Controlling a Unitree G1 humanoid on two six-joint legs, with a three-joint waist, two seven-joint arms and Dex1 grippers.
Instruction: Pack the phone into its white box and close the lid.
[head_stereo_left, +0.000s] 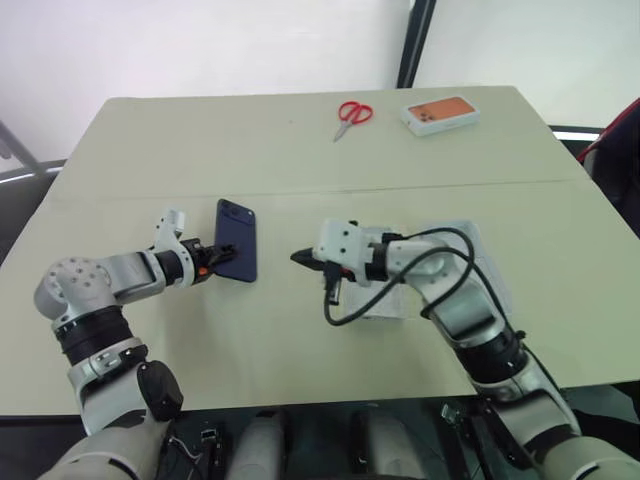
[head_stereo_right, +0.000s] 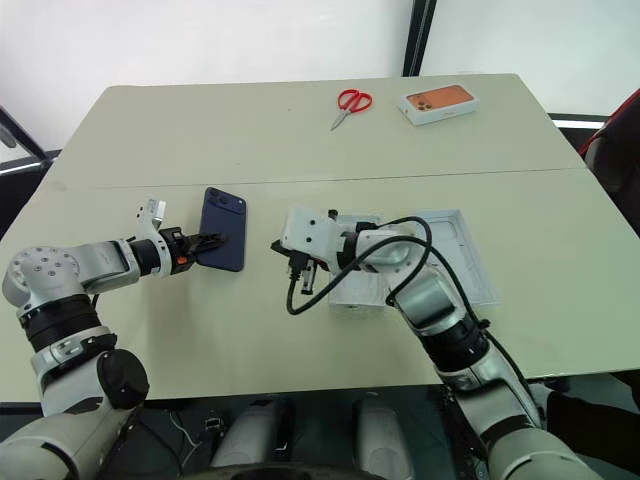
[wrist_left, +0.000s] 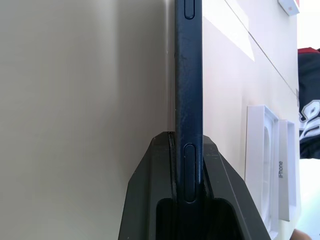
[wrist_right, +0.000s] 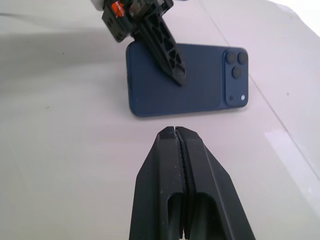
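The dark navy phone is held back up above the table, its camera cluster at the far end. My left gripper is shut on the phone's long left edge, near its closer end. In the left wrist view the phone's edge sits between the two fingers. My right gripper hovers to the right of the phone, shut on nothing, tips pointing at it. Under and beyond my right forearm lie a wide white tray and a smaller white piece. I cannot tell which is the white box and which the lid.
Red scissors and a white box with an orange top lie at the table's far edge. A seam crosses the table behind the phone. A black cable loops off my right wrist. A dark red object stands past the right edge.
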